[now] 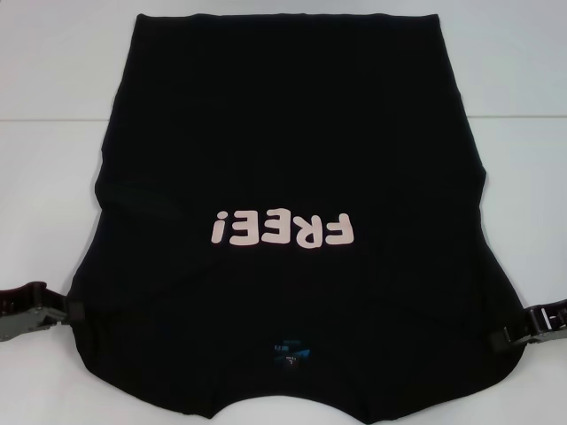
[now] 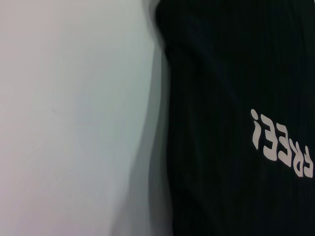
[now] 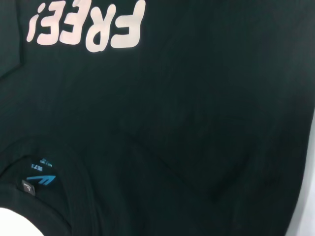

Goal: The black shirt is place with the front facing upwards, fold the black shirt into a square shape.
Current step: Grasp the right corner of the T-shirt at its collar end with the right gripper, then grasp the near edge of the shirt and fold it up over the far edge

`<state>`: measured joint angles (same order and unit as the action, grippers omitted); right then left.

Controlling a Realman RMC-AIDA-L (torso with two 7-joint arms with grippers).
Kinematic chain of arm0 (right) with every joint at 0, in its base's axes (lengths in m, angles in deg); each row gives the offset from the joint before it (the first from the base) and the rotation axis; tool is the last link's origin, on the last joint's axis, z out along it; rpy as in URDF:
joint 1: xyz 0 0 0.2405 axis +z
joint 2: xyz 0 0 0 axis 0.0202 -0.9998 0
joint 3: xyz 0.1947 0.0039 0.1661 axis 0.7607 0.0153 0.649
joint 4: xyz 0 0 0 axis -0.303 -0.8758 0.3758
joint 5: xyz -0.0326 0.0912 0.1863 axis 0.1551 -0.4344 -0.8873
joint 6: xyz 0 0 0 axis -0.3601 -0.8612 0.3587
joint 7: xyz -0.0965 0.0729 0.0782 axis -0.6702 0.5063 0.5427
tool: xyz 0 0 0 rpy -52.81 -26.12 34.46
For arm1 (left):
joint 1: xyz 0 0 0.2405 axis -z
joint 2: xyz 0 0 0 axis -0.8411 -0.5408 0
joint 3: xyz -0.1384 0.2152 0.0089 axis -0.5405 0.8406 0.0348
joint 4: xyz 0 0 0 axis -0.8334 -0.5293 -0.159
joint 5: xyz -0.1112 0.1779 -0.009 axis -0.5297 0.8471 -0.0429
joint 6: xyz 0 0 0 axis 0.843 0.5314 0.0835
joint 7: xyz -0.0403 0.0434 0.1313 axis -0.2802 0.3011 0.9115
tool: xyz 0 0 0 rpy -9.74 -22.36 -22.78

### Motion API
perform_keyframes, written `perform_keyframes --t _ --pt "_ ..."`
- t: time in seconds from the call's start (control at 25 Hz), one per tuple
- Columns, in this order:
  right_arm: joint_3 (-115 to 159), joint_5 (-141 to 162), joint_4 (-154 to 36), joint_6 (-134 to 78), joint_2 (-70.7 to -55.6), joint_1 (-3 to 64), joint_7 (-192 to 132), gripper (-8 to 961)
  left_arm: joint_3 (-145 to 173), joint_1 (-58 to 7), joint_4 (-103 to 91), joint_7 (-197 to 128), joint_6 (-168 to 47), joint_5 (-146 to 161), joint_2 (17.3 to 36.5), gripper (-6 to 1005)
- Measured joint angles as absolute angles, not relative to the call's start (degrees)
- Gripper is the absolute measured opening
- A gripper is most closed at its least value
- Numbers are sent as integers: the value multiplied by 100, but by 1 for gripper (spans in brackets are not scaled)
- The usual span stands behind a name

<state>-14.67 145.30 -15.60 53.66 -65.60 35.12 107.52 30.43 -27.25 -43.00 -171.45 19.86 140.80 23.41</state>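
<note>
The black shirt [image 1: 283,150] lies front up on the white table, collar toward me and hem at the far side. Its white letters "FREE!" [image 1: 283,230] read upside down, and the blue neck label [image 1: 290,351] shows near the collar. My left gripper [image 1: 71,310] is shut on the shirt's left shoulder edge. My right gripper [image 1: 500,337] is closing on the right shoulder edge. Creases run from both grippers. The left wrist view shows the shirt's edge [image 2: 226,73] raised, with a shadow under it. The right wrist view shows the chest [image 3: 206,123] and the label [image 3: 39,179].
The white table [image 1: 53,106] shows bare on both sides of the shirt and beyond its hem. A faint seam [image 1: 523,117] crosses the tabletop at the far part. Nothing else lies on it in view.
</note>
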Motion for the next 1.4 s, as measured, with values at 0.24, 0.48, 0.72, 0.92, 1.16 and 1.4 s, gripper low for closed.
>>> perform_keyframes --t 0.24,0.48,0.72,0.92,1.16,1.4 --pt "-1470 14537 -1556 5364 -6557 3527 10751 228 3042 -2712 -4300 -17139 2002 14059 2321 27" --pt "-1469 14509 -1555 5354 -6524 3550 10750 69 3053 -2703 -4332 -17136 2050 14066 2316 28" --pt "-1393 14475 -1534 5501 -6454 3580 10572 38 3046 -2701 -4324 -17018 2322 14057 2258 28" --pt "-1281 14300 -1467 6001 -6335 3550 10114 41 3020 -2702 -4327 -16867 2790 14098 2163 29" --pt "-1155 14263 -1480 6960 -6117 3446 9443 44 3005 -2691 -4309 -16684 3633 14413 2087 29" --pt "-1213 14362 -1500 7582 -6088 3277 8923 47 3050 -2703 -4324 -16436 4537 14879 2086 30"
